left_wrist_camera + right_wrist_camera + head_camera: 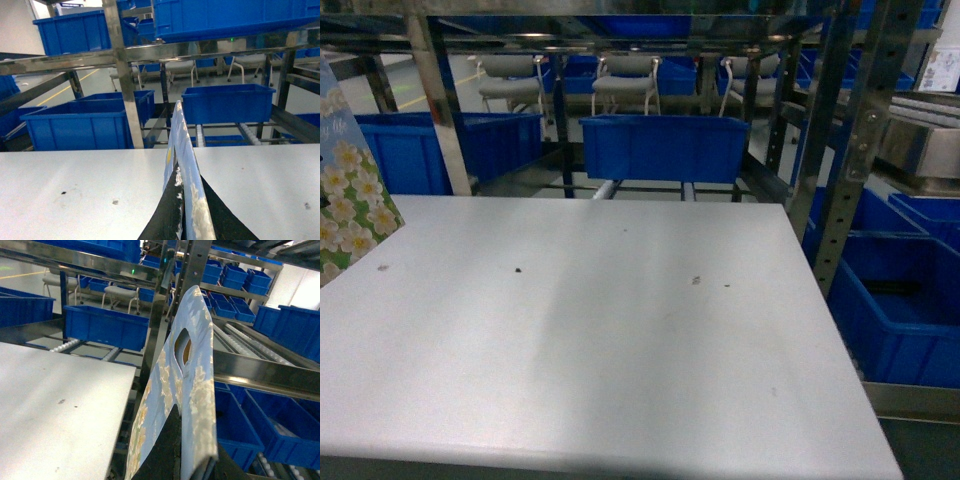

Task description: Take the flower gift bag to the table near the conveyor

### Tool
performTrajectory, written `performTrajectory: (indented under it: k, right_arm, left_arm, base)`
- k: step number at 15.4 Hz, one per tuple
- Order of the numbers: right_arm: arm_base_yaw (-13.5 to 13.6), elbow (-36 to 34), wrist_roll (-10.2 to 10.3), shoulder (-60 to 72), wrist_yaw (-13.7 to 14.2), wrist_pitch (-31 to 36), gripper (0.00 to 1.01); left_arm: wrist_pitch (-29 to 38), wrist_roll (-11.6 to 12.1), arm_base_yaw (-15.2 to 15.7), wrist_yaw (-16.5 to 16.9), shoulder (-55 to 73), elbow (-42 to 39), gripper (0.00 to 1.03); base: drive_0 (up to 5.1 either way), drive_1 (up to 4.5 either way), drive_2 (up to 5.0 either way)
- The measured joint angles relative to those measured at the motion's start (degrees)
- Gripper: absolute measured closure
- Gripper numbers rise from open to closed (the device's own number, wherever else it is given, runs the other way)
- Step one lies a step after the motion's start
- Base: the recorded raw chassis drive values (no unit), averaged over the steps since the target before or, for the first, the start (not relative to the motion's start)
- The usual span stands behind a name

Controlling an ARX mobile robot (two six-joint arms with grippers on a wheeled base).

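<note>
The wide white flat counter (pixel 600 340) is seen open across its middle and right, marked only by tiny dark specks. The left edge of the view is occupied by a flower-printed paper gift bag (pixel 348 200) held up in the grippers. Passage beyond the far edge is blocked by a blue plastic bin (pixel 665 147) resting on the steel-framed roller conveyor (pixel 620 187), with shiny metal uprights (pixel 440 100) at either side. To the right, a perforated steel post (pixel 855 150) and further blue bins (pixel 905 310) close the way.
</note>
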Motion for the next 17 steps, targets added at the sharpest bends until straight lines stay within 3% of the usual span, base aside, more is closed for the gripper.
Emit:
performTrajectory:
  k: [17]
  right_arm:
    - [0.0,0.0,0.0,0.0,0.0,0.0,0.99]
  left_arm:
    - [-0.1,0.0,0.0,0.0,0.0,0.0,1.01]
  base:
    - [-5.0,2.42,2.4]
